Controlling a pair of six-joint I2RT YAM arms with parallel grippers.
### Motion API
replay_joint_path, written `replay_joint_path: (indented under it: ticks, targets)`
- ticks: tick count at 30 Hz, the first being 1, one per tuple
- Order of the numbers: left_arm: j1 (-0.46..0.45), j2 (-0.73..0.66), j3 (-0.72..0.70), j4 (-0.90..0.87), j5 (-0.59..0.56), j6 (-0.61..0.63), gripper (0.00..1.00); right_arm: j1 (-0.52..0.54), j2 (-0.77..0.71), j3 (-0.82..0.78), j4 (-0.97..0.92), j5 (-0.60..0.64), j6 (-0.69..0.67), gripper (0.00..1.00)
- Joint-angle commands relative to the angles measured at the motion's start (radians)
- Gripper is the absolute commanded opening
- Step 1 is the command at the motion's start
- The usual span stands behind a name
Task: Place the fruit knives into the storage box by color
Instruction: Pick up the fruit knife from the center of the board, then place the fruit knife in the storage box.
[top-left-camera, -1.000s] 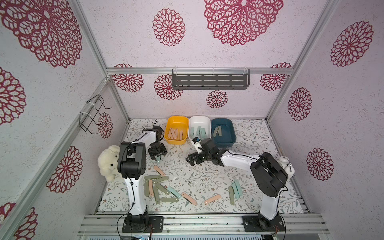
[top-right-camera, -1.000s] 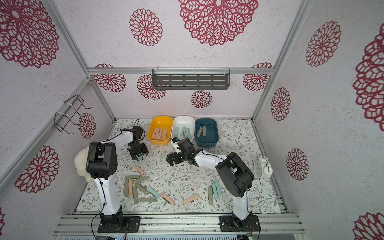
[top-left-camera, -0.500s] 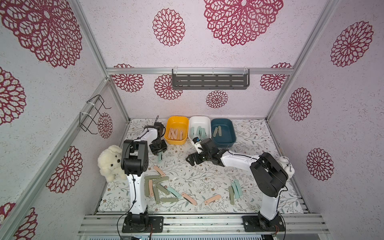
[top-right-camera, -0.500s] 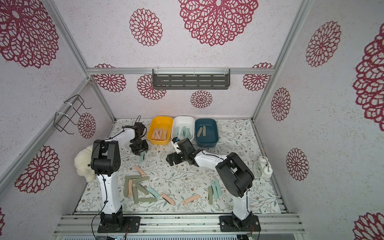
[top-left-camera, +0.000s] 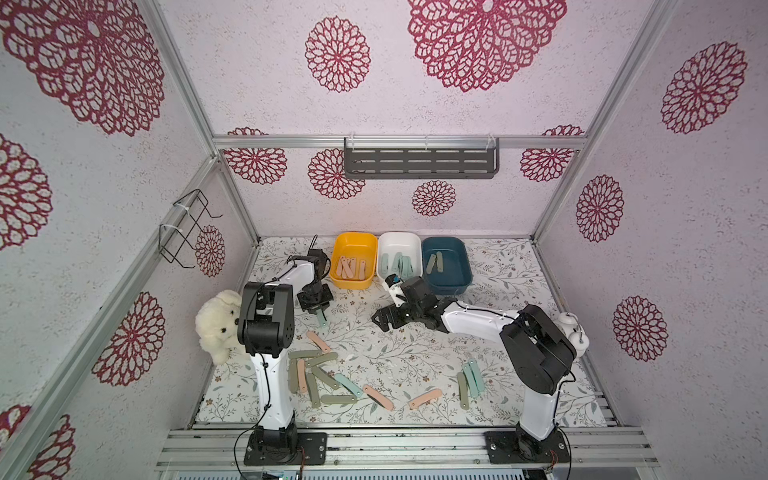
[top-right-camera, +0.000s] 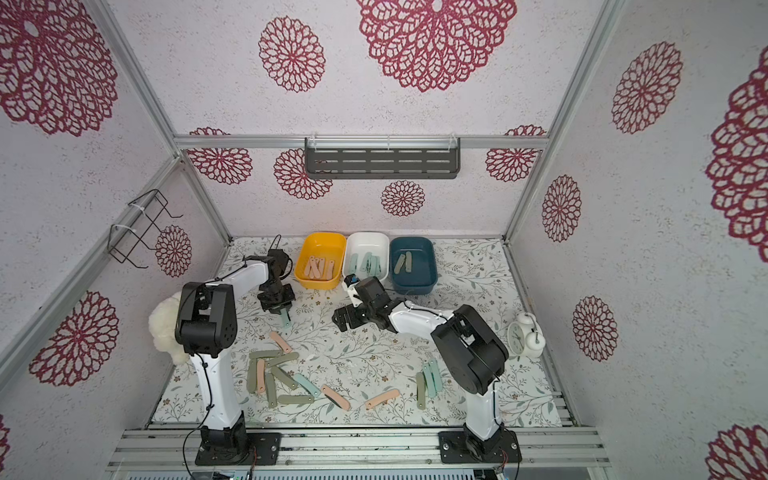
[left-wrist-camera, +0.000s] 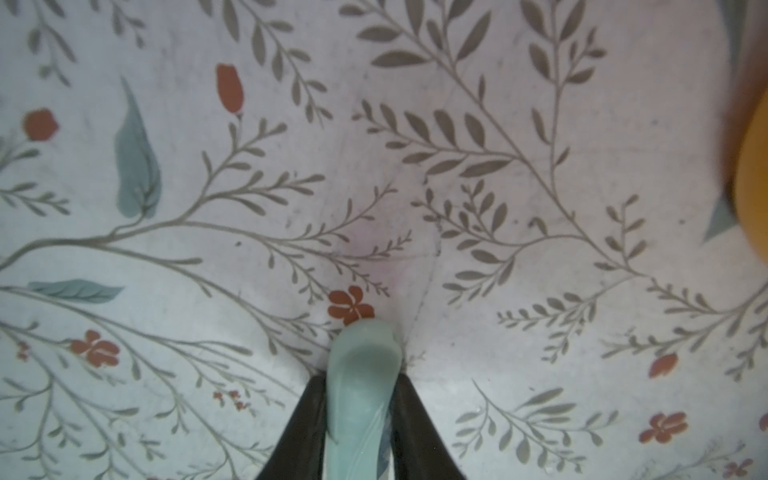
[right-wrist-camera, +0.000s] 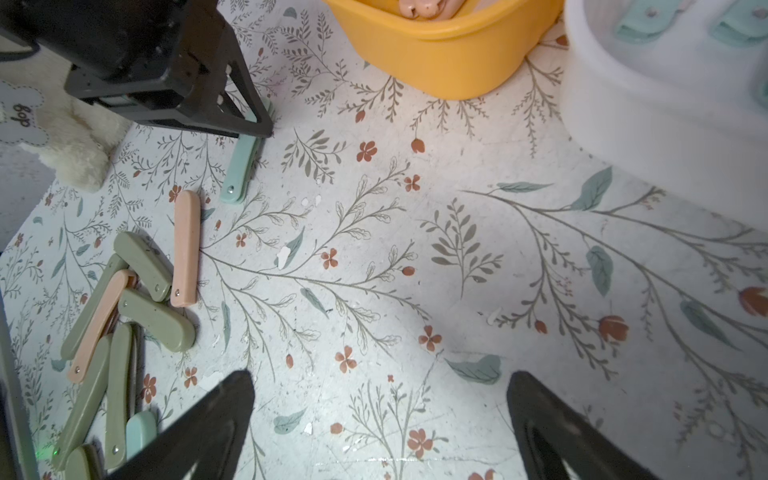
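Beside the yellow bin (top-left-camera: 353, 284), your left gripper (top-left-camera: 318, 312) clenches one mint-teal fruit knife (left-wrist-camera: 361, 365), a flat bar with rounded ends, on the floral mat (top-left-camera: 365, 332). Your right gripper (right-wrist-camera: 380, 378) gapes, empty. Two olive knives (top-left-camera: 435, 262) lie in the blue bin (top-left-camera: 446, 284).

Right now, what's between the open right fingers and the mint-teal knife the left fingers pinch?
Nothing, just bare flowery tablecloth. The right wrist view shows it between the right fingers and the mint-teal flat plastic knife.
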Motion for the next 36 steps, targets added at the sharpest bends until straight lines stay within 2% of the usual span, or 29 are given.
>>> replay_joint_path:
  ticks: [1,11,22,28,33,36]
  targets:
    - [-0.006,-0.004,-0.038,-0.017,-0.012,0.007,0.23,-0.002,-0.053,0.020,-0.009,0.019,0.019,0.99]
    - [-0.022,-0.120,-0.088,-0.007,0.005,-0.011,0.22,-0.002,-0.062,0.021,-0.028,0.034,0.016,0.99]
    - [-0.102,-0.152,-0.028,-0.029,0.005,-0.035,0.21,-0.014,-0.137,-0.039,-0.038,0.099,0.016,0.99]
    - [-0.200,-0.123,0.129,-0.081,-0.004,-0.052,0.20,-0.093,-0.221,-0.098,-0.029,0.105,0.019,0.99]
    - [-0.278,-0.042,0.345,-0.122,-0.030,-0.048,0.20,-0.169,-0.310,-0.184,-0.029,0.113,0.029,0.99]
    - [-0.314,0.057,0.535,-0.145,-0.042,-0.028,0.21,-0.212,-0.369,-0.250,-0.044,0.118,0.052,0.99]
